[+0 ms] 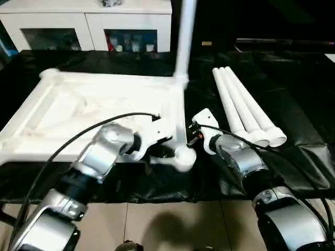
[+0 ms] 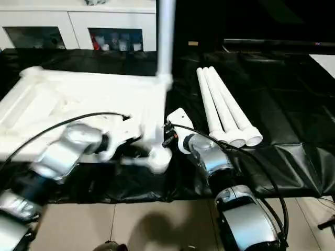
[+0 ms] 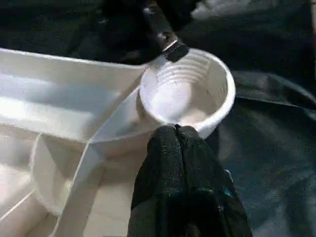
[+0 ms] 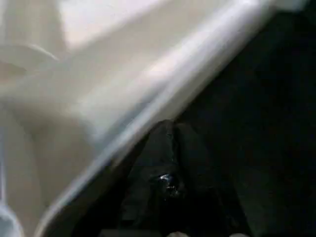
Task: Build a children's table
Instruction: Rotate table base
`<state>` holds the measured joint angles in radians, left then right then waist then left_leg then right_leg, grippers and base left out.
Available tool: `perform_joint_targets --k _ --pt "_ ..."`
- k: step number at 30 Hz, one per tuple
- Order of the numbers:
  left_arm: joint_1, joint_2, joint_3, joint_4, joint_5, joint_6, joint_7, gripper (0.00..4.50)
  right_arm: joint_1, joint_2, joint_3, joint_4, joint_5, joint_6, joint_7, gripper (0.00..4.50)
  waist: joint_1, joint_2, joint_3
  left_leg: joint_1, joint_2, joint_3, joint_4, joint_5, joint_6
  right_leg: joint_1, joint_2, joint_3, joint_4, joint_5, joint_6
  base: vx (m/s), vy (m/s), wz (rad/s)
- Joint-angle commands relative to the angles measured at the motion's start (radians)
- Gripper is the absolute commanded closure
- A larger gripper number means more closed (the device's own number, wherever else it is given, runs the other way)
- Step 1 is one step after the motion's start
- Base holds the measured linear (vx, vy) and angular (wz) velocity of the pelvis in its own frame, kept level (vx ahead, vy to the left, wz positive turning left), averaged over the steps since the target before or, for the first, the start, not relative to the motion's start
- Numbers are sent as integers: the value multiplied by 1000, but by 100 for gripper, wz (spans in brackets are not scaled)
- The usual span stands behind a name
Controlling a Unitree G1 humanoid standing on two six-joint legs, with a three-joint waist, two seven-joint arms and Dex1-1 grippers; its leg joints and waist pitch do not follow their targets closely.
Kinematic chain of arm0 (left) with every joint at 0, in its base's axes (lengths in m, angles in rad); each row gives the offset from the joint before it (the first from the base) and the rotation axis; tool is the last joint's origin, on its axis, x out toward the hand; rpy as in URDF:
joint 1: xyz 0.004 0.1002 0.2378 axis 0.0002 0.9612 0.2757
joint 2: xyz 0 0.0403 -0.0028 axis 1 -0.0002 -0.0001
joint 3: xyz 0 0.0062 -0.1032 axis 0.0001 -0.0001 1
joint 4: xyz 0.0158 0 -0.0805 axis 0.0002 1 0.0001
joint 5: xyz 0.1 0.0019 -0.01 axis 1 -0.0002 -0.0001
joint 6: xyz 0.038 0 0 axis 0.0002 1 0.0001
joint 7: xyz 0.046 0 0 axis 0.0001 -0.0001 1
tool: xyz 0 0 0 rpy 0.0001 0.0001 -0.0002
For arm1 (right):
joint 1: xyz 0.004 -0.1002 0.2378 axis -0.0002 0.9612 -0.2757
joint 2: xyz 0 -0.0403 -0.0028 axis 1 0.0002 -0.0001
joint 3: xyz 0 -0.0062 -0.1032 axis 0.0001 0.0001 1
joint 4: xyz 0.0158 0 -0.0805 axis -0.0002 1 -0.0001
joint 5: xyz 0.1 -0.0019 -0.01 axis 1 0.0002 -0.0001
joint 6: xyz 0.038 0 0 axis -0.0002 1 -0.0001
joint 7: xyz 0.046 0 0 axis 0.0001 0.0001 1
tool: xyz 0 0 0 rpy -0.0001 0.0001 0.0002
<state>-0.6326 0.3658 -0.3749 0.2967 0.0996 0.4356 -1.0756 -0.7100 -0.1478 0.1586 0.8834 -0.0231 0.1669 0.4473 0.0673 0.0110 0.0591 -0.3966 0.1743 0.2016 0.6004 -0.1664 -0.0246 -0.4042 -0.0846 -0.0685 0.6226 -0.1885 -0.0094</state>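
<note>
my left gripper [image 3: 176,129], pressed together, touches the near corner socket [image 3: 185,91] of the upturned table top [image 1: 94,112]; my right gripper [image 4: 173,129], also pressed together, sits beside its edge.

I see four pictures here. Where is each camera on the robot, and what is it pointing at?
Left eye view: on the head, looking forward and down at the upturned table top, one standing leg, three loose legs; both silver forearms show.
Right eye view: beside it, same scene, slightly shifted.
Left wrist view: along the shut left gripper at the near corner socket; the right gripper's tip shows beyond.
Right wrist view: along the shut right gripper at the table's edge.
Shared: all see the table top.
</note>
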Motion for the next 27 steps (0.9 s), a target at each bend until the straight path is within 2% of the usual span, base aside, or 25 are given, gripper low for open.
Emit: perform_joint_targets --k 1,3,4,5,6,7,9,10,12,14,15,16,17,19,23,24,27 --pt "-12 6 15 7 8 -3 17 450 -23 -19 -36 -18 -5 35 -41 446 3 13 -78 31 55 -31 -69 -200 -8 53 -66 48 -62 -59 -271 0 0 0" --pt "-11 4 30 1 -2 -21 31 450 -20 -31 -93 -64 50 52 -27 446 4 12 -79 31 55 -32 -68 -212 -11 55 -67 49 -62 -61 -267 0 0 0" --pt "-11 4 30 1 -2 -21 31 450 -20 -31 -93 -64 50 52 -27 420 4 12 -78 31 55 -31 -69 -214 -9 55 -67 49 -62 -60 -266 0 0 0" --pt "-14 -10 65 -6 -29 -9 55 450 -30 -53 -169 -115 106 76 -49 420 5 19 -79 31 56 -32 -68 -211 -8 55 -68 49 -61 -52 -264 0 0 0" --pt "-15 -11 67 -7 -32 -6 56 430 -31 -55 -174 -117 108 78 -53 412 5 13 -80 33 56 -31 -67 -203 -4 55 -66 48 -60 -34 -267 0 0 0" --pt "-16 -19 90 -13 -55 4 60 430 -47 -74 -211 -136 123 103 -88 412 7 17 -80 33 55 -31 -67 -188 -3 54 -65 48 -57 -24 -272 0 0 0" --pt "-17 -23 96 -11 -62 -2 62 409 -53 -83 -219 -139 124 113 -101 384 9 14 -79 31 51 -29 -64 -185 -1 55 -64 47 -59 -34 -276 0 0 0" --pt "-18 -27 101 -11 -69 -3 64 402 -62 -94 -223 -138 118 121 -117 375 11 17 -78 31 51 -29 -65 -186 -2 54 -65 47 -60 -43 -272 0 0 0" --pt "-17 -44 114 -15 -96 -25 62 385 -96 -126 -238 -120 96 166 -189 369 11 11 -79 31 50 -27 -63 -180 -4 54 -63 47 -62 -53 -271 0 0 0" --pt "-17 -53 117 -16 -104 -48 64 369 -108 -131 -251 -111 93 193 -220 346 14 12 -79 31 49 -27 -63 -174 -5 54 -63 47 -63 -56 -269 0 0 0" --pt "-18 -64 122 -26 -118 -53 61 359 -123 -137 -261 -96 91 250 -244 334 15 9 -79 30 48 -26 -62 -173 -2 54 -63 47 -62 -57 -267 0 0 0" --pt "-18 -67 124 -29 -121 -52 60 348 -126 -138 -264 -93 91 261 -248 327 15 -1 -80 29 48 -25 -62 -169 2 56 -64 47 -62 -56 -267 0 0 0" --pt "-19 -72 126 -34 -127 -50 59 332 -132 -140 -269 -88 90 286 -259 315 18 6 -80 30 49 -26 -61 -160 4 56 -66 48 -61 -60 -266 0 0 0" --pt "-20 -84 133 -50 -148 -31 55 324 -142 -149 -270 -69 79 304 -282 303 19 2 -79 29 50 -25 -61 -157 5 54 -66 48 -62 -74 -262 0 0 0" --pt "-12 -86 131 -69 -169 -19 44 293 -155 -155 -269 -39 80 312 -299 278 19 4 -78 29 50 -25 -61 -164 -1 52 -66 48 -64 -92 -250 0 0 0" --pt "-10 -86 129 -71 -173 -21 44 276 -160 -156 -269 -24 77 321 -308 257 19 6 -78 31 50 -25 -62 -167 -4 51 -65 47 -64 -96 -248 0 0 0" --pt "-12 -89 130 -67 -177 -30 51 258 -166 -155 -272 1 75 328 -316 241 18 4 -78 29 49 -24 -61 -165 -7 52 -64 47 -63 -86 -248 0 0 0"
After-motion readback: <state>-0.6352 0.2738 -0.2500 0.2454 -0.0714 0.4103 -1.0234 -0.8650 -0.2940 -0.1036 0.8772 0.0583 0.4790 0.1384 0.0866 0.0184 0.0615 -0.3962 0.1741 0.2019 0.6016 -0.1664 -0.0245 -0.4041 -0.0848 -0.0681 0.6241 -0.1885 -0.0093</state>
